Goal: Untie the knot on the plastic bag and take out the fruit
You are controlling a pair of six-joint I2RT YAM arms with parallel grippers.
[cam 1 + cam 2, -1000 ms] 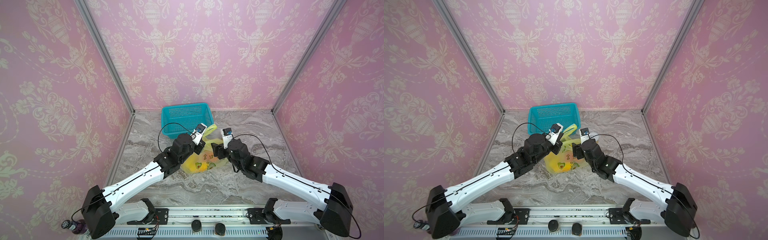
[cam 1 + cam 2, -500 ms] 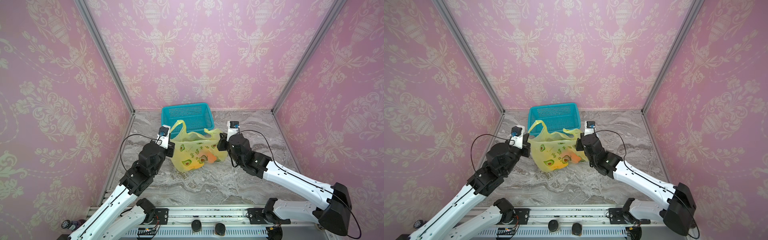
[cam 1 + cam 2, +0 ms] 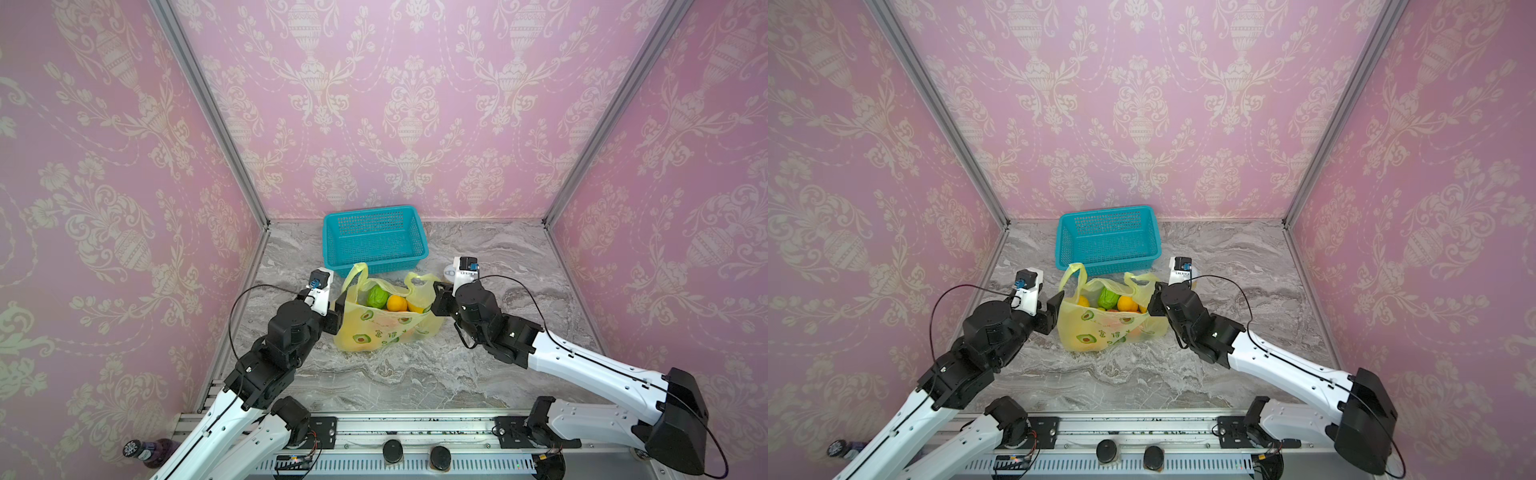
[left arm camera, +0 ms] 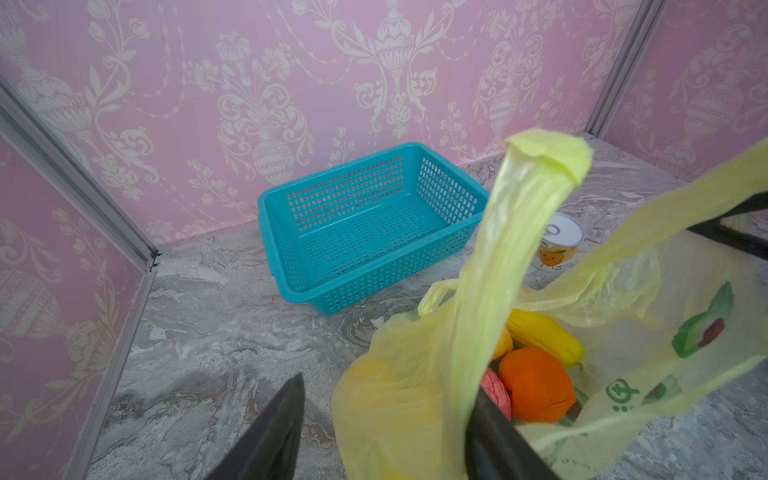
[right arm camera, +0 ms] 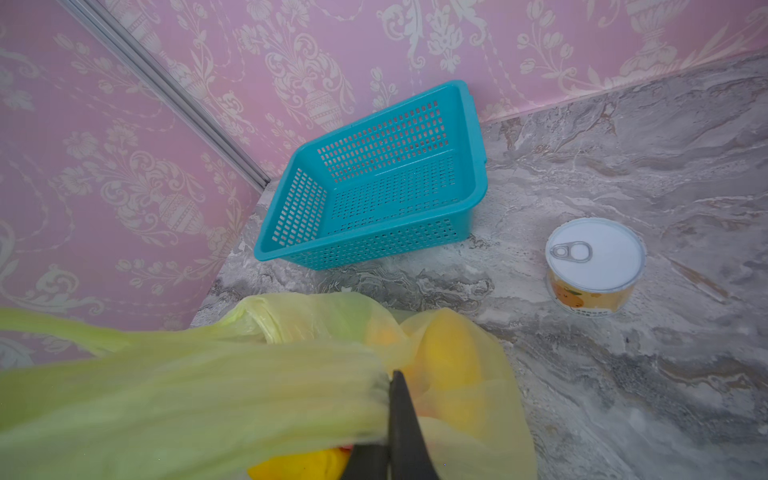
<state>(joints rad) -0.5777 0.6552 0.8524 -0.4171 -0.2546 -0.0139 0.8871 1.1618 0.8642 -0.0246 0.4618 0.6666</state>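
The yellow-green plastic bag (image 3: 374,328) (image 3: 1100,332) sits in front of the basket with its mouth spread wide. The knot does not show; two handle loops (image 3: 357,274) (image 3: 419,280) stand apart. Fruit lies inside: a green one (image 3: 377,296), an orange one (image 4: 536,386), a long yellow one (image 4: 544,336) and a pink-red one (image 4: 496,392). My left gripper (image 3: 338,309) (image 4: 388,386) is open at the bag's left edge, with loose handle plastic between its fingers. My right gripper (image 3: 436,299) (image 5: 395,378) is shut on the bag's right edge.
A teal mesh basket (image 3: 370,210) stands empty against the back wall, just behind the bag. A small pull-tab can (image 5: 594,266) (image 3: 449,274) stands right of the basket, close behind my right wrist. Pink walls close in three sides. A bottle (image 3: 139,451) lies below the table's front left.
The grippers were close together above the bag, then pulled apart sideways, spreading its mouth so fruit shows. The right gripper shut on the bag's edge; the left jaws have now opened.
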